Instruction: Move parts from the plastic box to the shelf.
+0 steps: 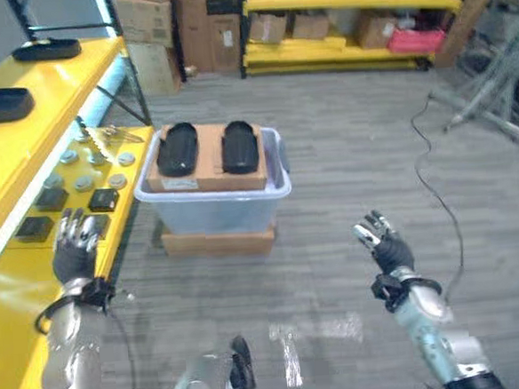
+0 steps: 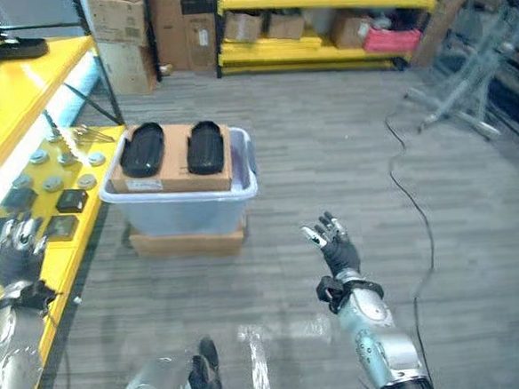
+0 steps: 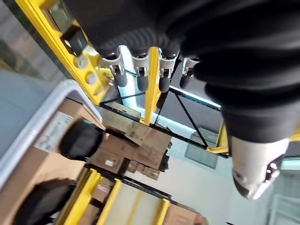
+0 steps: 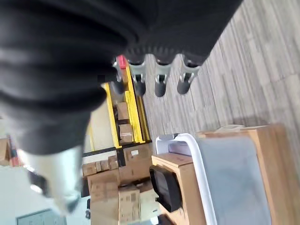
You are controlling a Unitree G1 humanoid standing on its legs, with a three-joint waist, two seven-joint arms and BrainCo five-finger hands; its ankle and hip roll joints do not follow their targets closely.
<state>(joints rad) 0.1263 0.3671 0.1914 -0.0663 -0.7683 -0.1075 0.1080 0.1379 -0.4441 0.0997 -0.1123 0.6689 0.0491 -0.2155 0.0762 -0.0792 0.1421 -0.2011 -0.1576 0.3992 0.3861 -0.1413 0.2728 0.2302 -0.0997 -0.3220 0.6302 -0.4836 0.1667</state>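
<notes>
On the floor, just beside the front edge of the yellow shelf (image 1: pixel 8 167), stands the plastic box (image 1: pixel 216 206), resting on a flat cardboard base (image 1: pixel 217 243). A thick cardboard carton sits in the box, standing above its rim, and on it two black parts (image 1: pixel 176 149) (image 1: pixel 239 146) sit side by side, apart from each other. Two more black parts (image 1: pixel 46 50) already lie on the upper level of the shelf, toward its far end, while small metal discs and dark blocks are spread along the lower level near its front edge.

The left robot hand (image 1: pixel 74 243) hangs over the front edge of the lower shelf level with fingers relaxed and spread, holding nothing. The right robot hand (image 1: pixel 380 239) is raised over bare floor, well apart from the box, its fingers likewise loose and empty.

The step in hand looks like walking up to the box. To take a part well, the nearer hand should come down over one black part from above, wrap its fingers around the narrow sides and lift straight up, so the cardboard carton does not slide or tip the neighbouring part. Bare room on the upper level should be picked before carrying.
</notes>
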